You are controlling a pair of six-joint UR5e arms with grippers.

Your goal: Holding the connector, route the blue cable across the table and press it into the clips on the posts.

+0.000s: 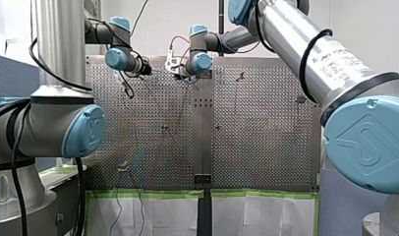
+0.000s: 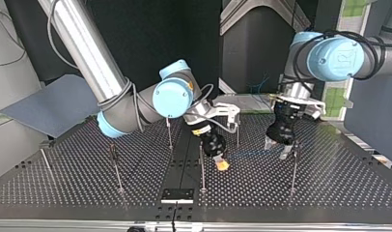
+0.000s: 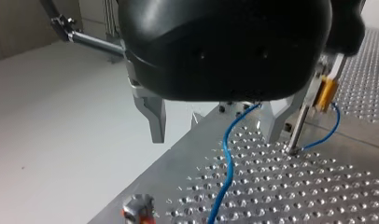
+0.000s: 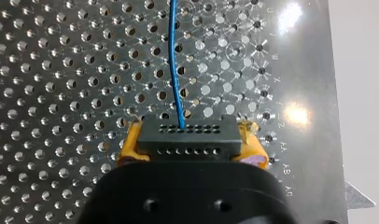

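Yellow-padded right pincer point(image 4: 191, 145) clamps the connector point(image 4: 187, 129) near the table point(image 4: 309, 70) edge; left pincer point(image 3: 215, 123) gapes empty astride the blue cable point(image 3: 227, 158).

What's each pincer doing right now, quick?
Left pincer: open, gripping nothing.
Right pincer: closed on the black connector, with the blue cable leading out of it.
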